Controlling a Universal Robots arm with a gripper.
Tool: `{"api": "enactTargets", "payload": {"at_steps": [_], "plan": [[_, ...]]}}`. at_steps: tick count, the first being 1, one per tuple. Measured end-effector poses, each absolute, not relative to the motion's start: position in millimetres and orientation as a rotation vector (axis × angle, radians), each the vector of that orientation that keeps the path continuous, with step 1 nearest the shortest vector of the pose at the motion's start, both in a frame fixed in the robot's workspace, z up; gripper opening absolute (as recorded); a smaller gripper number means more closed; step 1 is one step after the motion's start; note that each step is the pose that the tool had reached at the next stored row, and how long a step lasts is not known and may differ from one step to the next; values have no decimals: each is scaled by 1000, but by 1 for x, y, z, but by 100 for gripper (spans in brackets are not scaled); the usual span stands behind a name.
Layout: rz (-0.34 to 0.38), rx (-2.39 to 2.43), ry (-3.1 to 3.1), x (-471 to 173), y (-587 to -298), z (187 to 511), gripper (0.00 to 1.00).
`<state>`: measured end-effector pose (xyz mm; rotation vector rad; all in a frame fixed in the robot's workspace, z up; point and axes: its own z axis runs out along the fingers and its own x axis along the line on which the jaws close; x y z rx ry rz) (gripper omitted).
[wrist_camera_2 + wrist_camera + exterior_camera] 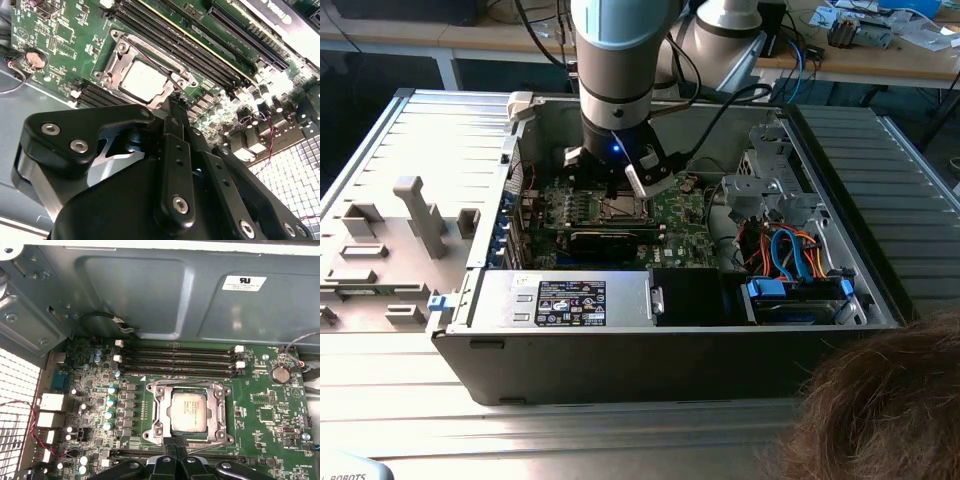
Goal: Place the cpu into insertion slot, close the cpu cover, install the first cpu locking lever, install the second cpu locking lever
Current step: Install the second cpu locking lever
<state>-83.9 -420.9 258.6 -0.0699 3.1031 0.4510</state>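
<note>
- First wrist view: the cpu (188, 411) lies flat in the insertion slot (159, 416) on the green board (265, 390). The cpu cover (219, 405) is down around it, and the chip's grey top shows through the cover's window.
- The fingers (174, 442) are pressed together, with nothing between them. Their tips sit at the edge of the cover, by a thin wire lever (212, 445).
- In the second wrist view, one thin lever (165, 70) lies across a corner of the chip (142, 81), and the black gripper (176, 106) blocks the near side of the slot.
- Four long black memory slots (177, 360) lie side by side just past the slot. One round silver battery (280, 373) sits near them.
- Exterior view: the arm (618, 70) reaches down into the open computer case (650, 350) on the table (410, 410). One black card (610, 240) stands near the gripper (620, 185). A person's hair (880, 410) shows in a corner.
</note>
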Motion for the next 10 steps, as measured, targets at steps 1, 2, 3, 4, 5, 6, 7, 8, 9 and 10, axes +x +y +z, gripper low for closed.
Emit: {"api": "enactTargets", "payload": {"at_steps": [1, 2, 3, 4, 5, 6, 7, 8, 9, 10], "plan": [[451, -70, 3103, -83, -421, 259, 11], [451, -70, 3103, -83, -421, 259, 11], [451, -70, 3103, -82, -421, 259, 11], [451, -70, 3103, -82, -422, 259, 11], [451, -70, 3103, -82, -422, 259, 11], [451, -70, 3103, -81, -422, 259, 11], [451, -70, 3103, -81, -422, 259, 11], [451, -70, 3103, -80, -422, 259, 11], [451, -70, 3103, -80, -422, 259, 11], [451, -70, 3103, -79, -422, 259, 11]]}}
